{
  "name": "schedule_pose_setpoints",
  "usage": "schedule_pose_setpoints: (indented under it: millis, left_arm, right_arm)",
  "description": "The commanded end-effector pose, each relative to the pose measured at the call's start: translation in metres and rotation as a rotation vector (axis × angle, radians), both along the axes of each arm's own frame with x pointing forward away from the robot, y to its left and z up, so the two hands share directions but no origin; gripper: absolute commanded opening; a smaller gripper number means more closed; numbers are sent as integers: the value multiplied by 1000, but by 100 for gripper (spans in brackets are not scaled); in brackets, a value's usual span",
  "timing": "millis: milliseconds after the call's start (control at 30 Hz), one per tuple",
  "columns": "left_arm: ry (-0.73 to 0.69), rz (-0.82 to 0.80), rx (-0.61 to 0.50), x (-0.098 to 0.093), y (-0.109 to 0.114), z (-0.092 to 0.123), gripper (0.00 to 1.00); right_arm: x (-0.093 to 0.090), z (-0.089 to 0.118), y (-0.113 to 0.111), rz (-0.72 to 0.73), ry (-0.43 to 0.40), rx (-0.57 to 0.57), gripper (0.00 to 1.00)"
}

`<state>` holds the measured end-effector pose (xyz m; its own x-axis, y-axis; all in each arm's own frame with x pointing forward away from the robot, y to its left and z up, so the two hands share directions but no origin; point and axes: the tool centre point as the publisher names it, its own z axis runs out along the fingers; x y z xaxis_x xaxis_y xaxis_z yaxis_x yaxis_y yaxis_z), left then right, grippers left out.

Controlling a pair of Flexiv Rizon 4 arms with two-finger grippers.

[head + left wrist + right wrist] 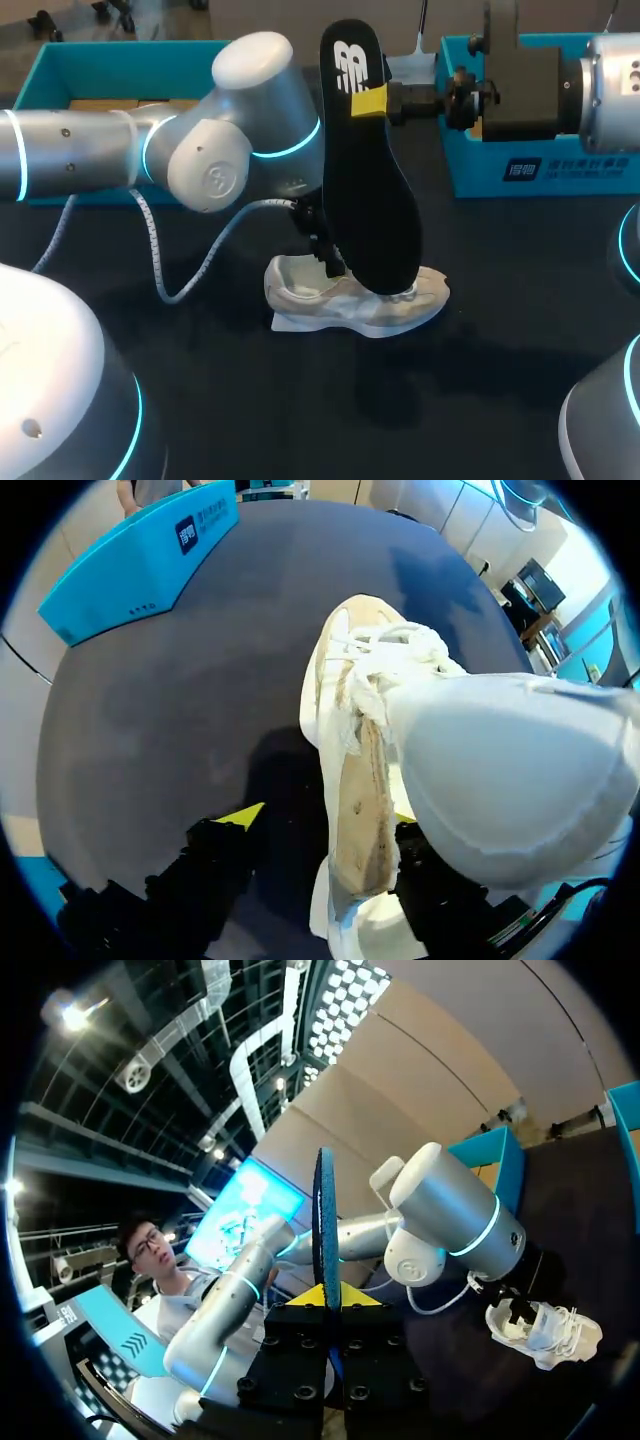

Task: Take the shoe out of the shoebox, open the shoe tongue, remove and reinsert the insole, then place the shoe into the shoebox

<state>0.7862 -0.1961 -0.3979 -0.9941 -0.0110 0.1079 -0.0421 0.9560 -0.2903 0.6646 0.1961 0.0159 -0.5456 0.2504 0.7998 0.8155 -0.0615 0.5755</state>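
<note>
Dark surface carries one white lace-up shoe (355,295) at the lower centre of the head view, sole down. One black insole (365,170) stands on end over it, the lower end overlapping the shoe. Its top is pinched by the right tool (372,100). Only the right wrist view shows it edge-on, clamped between both yellow tips. The left tool (325,245) sits at the shoe's opening. Its wrist view shows the fingers (245,815) apart astride the shoe's side wall, one tip clear. One teal box (45,75) sits upper left, a second teal box (580,172) upper right.
</note>
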Motion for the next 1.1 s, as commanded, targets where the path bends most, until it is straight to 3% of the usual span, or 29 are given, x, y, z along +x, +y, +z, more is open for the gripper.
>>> schedule_pose_setpoints:
  millis: [33, 67, 233, 767, 867, 1100]
  left_arm:
    - [6, -4, -8, -3, 1, -1, 26]
    - [11, -15, -17, -5, -1, 0, 0]
    - [68, -56, -29, -9, -4, 1, 0]
    - [208, -202, -32, 7, 0, 15, 0]
    - [304, -362, -29, 10, 0, 24, 0]
    - [375, -657, -35, 4, -3, 39, 0]
  right_arm:
    - [0, 0, 3, -4, 1, -2, 0]
    - [0, 0, 3, -4, 1, -2, 0]
    - [0, 0, 3, -4, 1, -2, 0]
    - [0, 0, 3, -4, 1, -2, 0]
    - [0, 0, 3, -4, 1, -2, 0]
    - [0, 0, 3, -4, 1, -2, 0]
